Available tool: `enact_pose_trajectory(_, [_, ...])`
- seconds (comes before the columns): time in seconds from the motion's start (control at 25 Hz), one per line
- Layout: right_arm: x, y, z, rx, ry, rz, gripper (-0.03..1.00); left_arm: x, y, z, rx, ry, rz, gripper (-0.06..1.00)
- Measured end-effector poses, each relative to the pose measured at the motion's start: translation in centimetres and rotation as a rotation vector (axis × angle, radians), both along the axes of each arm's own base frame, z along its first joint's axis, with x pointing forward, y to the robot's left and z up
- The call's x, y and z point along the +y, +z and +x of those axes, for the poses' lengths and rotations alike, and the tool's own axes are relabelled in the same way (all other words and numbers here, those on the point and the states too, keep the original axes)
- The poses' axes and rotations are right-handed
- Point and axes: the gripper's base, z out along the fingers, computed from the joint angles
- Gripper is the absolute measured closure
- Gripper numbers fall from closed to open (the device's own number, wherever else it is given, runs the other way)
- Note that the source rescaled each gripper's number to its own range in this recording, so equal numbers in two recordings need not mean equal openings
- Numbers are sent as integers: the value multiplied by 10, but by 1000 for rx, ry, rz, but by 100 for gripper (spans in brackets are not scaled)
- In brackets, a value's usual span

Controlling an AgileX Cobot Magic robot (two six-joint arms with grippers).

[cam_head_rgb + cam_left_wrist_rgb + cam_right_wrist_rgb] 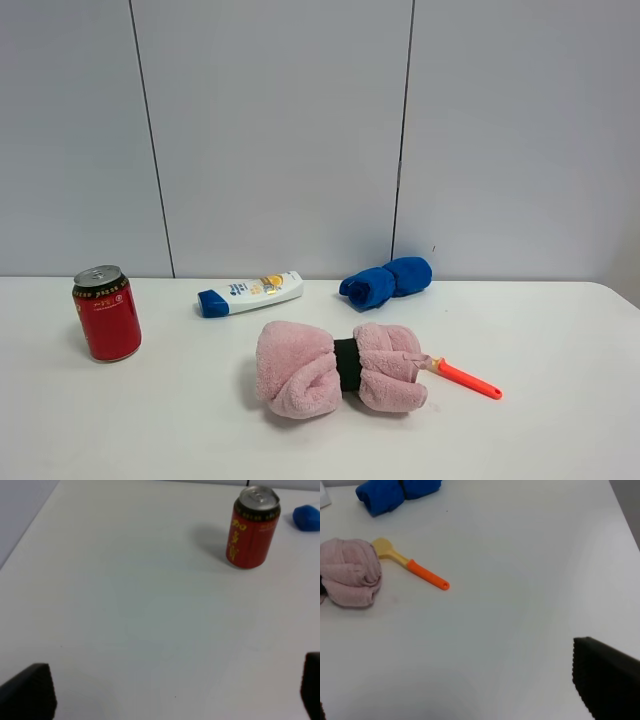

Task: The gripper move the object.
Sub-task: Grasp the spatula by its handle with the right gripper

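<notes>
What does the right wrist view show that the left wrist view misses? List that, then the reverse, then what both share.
Only the right wrist view: the spoon, its orange handle bare and its pale head beside the pink towel, plus the blue towel farther off.
Only the left wrist view: the red can, standing upright. A blue scrap at that picture's edge is too cropped to identify.
Both: the white table.
</notes>
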Motion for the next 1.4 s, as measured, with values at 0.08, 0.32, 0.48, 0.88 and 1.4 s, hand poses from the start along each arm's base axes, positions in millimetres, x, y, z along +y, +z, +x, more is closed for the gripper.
enact_pose_trajectory(0.08, [0, 0, 0, 0, 0, 0, -2, 0, 0, 0, 0, 0, 0, -6])
enact_pose_trajectory(0.32, [0, 0, 0, 0, 0, 0, -2, 0, 0, 0, 0, 0, 0, -6])
enact_pose_trajectory(0.48, [0, 0, 0, 0, 0, 0, -2, 0, 0, 0, 0, 0, 0, -6])
enact_pose_trajectory(0.88, [0, 0, 0, 0, 0, 0, -2, 0, 0, 0, 0, 0, 0, -6])
enact_pose_trajectory(1.4, [-1, 28, 2, -17, -1, -11, -2, 0, 0, 0, 0, 0, 0, -6])
